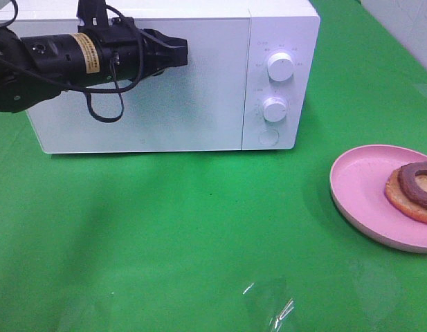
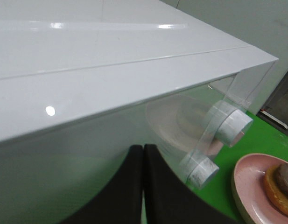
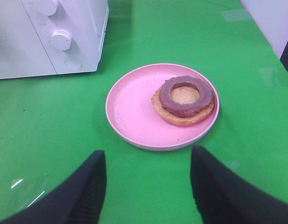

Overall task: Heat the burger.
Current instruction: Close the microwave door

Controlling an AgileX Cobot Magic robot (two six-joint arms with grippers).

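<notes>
The burger is in view in every frame. A white microwave (image 1: 199,117) stands at the back of the green table with its door closed. My left gripper (image 1: 183,52) reaches in from the left, its black fingers (image 2: 134,186) pressed together and empty, pointing at the upper part of the door (image 2: 87,140). My right gripper (image 3: 148,151) shows only in its own wrist view, where it hovers open and empty over the green cloth just short of a pink plate (image 3: 134,116).
The pink plate (image 1: 358,187) at the right holds a flat tan disc with a dark brown ring (image 1: 415,190). Two white knobs (image 1: 279,66) and a round button sit on the microwave's right panel. Bare green cloth (image 1: 165,235) lies in front of the microwave.
</notes>
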